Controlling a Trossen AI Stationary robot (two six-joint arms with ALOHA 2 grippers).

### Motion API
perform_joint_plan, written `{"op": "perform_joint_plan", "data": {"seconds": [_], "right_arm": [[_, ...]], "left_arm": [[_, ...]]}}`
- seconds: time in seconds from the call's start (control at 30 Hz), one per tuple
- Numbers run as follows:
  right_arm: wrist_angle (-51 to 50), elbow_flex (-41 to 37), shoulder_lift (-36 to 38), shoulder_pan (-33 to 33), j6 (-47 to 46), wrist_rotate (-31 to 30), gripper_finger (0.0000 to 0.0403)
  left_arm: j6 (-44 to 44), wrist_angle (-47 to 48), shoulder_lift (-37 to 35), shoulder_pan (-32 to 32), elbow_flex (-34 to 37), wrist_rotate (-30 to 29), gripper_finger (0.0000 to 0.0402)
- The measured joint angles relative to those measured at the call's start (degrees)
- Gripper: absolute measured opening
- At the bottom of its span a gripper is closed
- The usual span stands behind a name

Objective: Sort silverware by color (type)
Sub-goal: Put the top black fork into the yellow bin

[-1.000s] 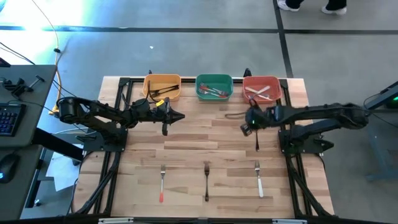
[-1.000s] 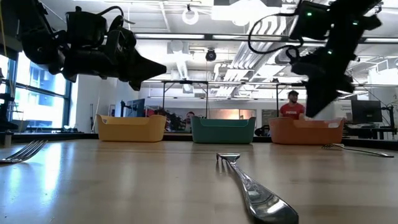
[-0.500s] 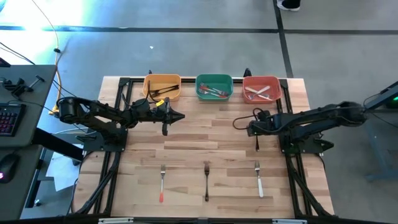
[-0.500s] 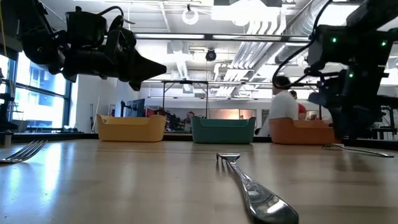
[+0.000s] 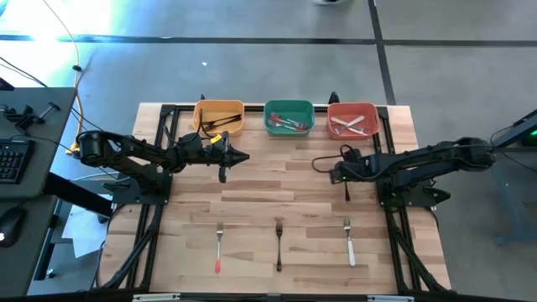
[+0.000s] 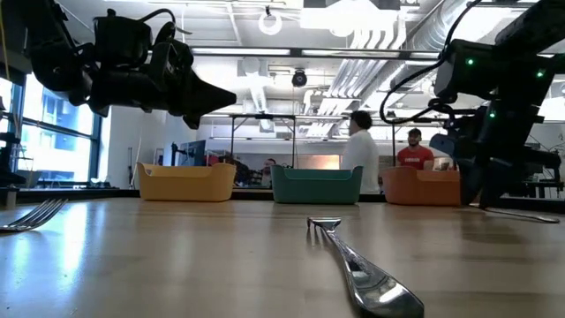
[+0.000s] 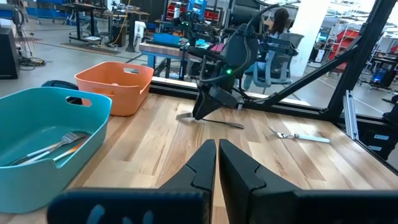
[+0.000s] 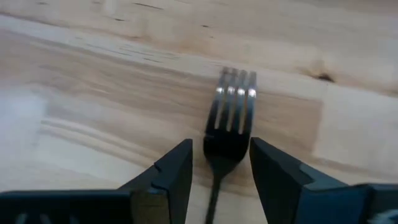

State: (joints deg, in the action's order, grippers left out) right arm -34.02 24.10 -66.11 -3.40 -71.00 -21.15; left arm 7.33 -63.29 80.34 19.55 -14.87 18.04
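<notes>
We see bare table (image 5: 285, 180) mid-board, three forks near the front edge | yellow bin (image 5: 220, 117) black cutlery, green bin (image 5: 289, 117) red-handled, red bin (image 5: 352, 118) white | right gripper (image 8: 219, 167) spread, straddling black-handled fork (image 8: 231, 118) lying on wood | left gripper (image 7: 216, 163) clenched, empty, hovering by yellow bin.

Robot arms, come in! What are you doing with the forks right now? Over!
Right gripper open, low over a black-handled fork, jaws either side. Left gripper shut, hovering mid-table. Three forks wait at the front edge. Nothing blocking.
</notes>
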Motion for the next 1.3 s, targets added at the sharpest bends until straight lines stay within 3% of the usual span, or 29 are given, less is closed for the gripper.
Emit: {"op": "perform_joint_plan", "data": {"seconds": [0.5, 1.17, 1.3], "right_arm": [[8.5, 0.2, -6.4, 0.0, 8.1, -0.8, 0.0075], [25.4, -0.1, -7.5, 0.0, 24.4, 1.0, 0.0064], [29.8, -0.1, -7.5, 0.0, 26.5, 1.2, 0.0045]], "left_arm": [[0.0, 0.4, 0.0, 0.0, 0.0, 0.0, 0.0010], [0.0, 0.5, 0.0, 0.0, 0.0, 0.0, 0.0010], [0.0, 0.5, 0.0, 0.0, 0.0, 0.0, 0.0010]]}}
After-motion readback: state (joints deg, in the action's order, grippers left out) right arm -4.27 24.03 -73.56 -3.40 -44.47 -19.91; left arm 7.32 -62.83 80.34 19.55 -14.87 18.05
